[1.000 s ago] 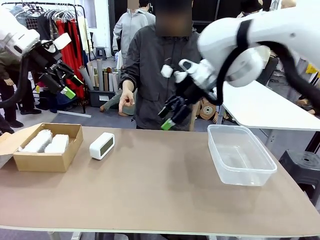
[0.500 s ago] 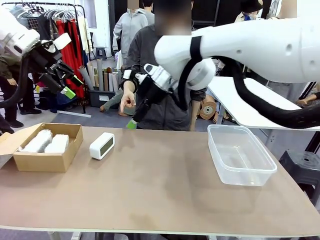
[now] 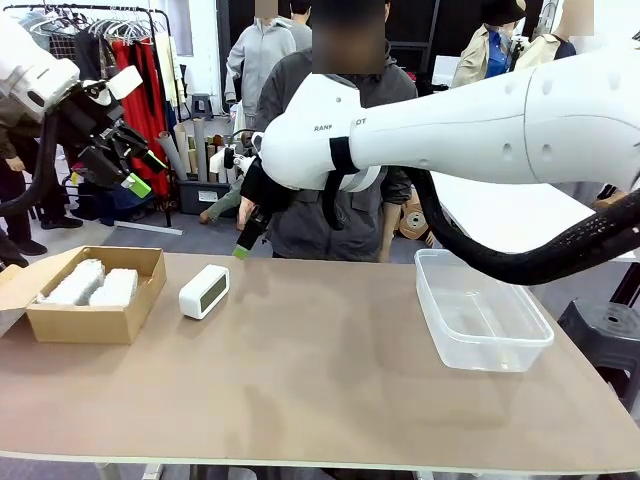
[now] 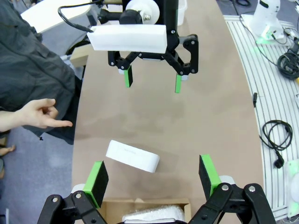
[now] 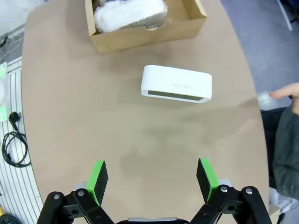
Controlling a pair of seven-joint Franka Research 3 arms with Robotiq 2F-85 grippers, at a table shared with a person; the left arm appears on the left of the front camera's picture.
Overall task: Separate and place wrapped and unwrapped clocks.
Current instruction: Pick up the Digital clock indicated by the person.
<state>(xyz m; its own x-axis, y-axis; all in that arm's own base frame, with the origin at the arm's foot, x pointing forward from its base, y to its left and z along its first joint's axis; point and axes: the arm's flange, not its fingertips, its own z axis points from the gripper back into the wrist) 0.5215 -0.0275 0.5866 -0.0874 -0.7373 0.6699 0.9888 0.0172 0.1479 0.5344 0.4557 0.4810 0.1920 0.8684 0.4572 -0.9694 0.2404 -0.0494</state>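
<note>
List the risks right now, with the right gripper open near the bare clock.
1. The person's hand points in at the edge of the table, close to the bare clock; the right gripper might strike it if it descends there.
2. The left gripper hangs open high up on the box's side, so the two arms could collide if the right one strays there.
3. The clock's rounded case might slip from the pads.

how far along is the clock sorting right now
Done: two wrapped clocks lie together in the cardboard box. In hand: nothing; the right pincer hovers open near the bare clock, and the left pincer is open too. Left: the bare clock sits on the table, the clear tub empty.
</note>
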